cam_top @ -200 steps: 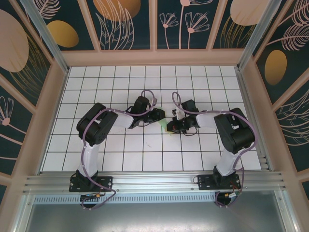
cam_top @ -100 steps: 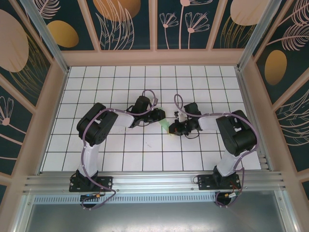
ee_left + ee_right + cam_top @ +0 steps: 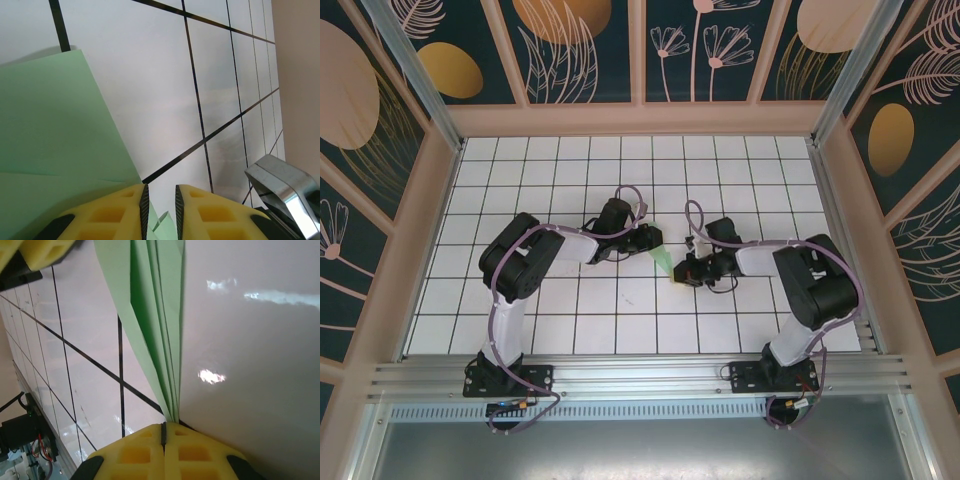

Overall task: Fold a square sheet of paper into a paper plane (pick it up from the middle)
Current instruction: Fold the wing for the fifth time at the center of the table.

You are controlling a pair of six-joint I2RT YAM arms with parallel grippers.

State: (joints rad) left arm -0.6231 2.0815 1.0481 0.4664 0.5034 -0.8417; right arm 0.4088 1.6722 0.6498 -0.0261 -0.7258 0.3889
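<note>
Over the table (image 3: 620, 330), left pincer (image 3: 160, 200) part open and right pincer (image 3: 163, 435) tight on paper plane (image 3: 663, 260).

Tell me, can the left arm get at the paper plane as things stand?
Probably yes: the left gripper has its jaws part open at the paper plane, and the right gripper, pinching another end, leaves that side free.

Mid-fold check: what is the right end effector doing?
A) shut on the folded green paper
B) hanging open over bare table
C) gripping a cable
A: in the right wrist view the folded green paper narrows into the right end effector, whose yellow fingers meet with no gap.
</note>
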